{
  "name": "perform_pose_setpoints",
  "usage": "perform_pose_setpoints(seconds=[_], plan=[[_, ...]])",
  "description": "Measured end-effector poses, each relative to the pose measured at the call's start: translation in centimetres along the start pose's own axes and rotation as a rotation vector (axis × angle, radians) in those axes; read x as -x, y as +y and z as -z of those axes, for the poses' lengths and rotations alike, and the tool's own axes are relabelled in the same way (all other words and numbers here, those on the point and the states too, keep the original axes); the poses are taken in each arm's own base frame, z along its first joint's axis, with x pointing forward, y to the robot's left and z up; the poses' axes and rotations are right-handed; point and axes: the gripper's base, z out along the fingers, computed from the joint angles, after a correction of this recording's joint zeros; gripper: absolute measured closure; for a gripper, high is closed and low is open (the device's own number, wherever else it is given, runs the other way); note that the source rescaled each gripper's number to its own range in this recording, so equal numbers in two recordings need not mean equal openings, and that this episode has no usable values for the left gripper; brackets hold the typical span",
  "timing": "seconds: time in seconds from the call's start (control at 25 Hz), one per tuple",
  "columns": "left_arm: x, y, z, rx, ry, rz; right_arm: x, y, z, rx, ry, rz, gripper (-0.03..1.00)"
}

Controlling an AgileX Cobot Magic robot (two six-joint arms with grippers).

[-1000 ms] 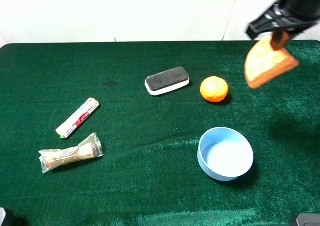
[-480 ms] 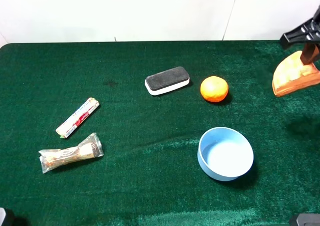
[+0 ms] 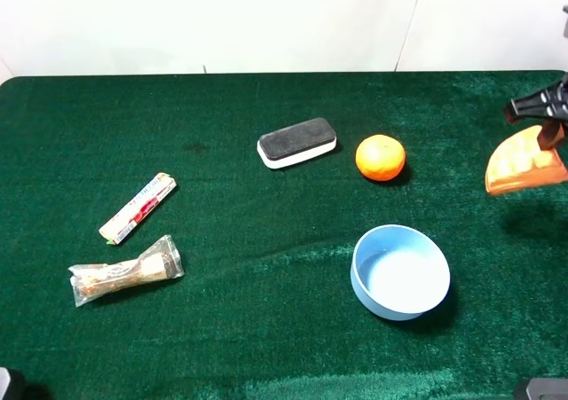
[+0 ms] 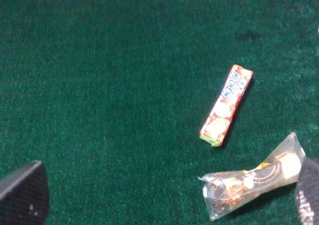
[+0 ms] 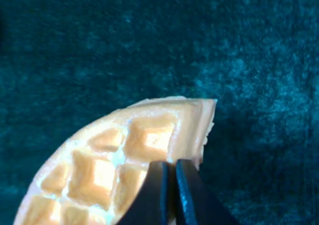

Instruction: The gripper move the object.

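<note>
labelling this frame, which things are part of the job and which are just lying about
In the job: right gripper, shut on the waffle wedge.

Lying about, on the green cloth: eraser, orange fruit, blue bowl, candy stick, wrapped snack.

High table (image 3: 266, 347) overview; wrist views close, downward

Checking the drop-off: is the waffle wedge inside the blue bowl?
No, the waffle wedge is held by the right end effector, apart from the blue bowl.

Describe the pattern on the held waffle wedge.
The waffle wedge shows a grid of square dimples, orange-tan; clearest in right wrist view.
</note>
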Motion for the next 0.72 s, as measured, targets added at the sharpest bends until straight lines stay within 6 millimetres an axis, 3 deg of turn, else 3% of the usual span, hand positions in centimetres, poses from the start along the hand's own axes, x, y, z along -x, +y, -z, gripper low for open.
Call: perform_pose_setpoints(seconds=[0.44,0.72], plan=[[0.0,0.0,0.0,0.0,0.0,0.0,-1.9,-2.1,-2.2,-0.006,-0.032,-0.115,0.97],[0.0,0.0,0.0,0.0,0.0,0.0,-3.5,-1.5,-4.0,0.03,-0.114,-0.166,0.97]])
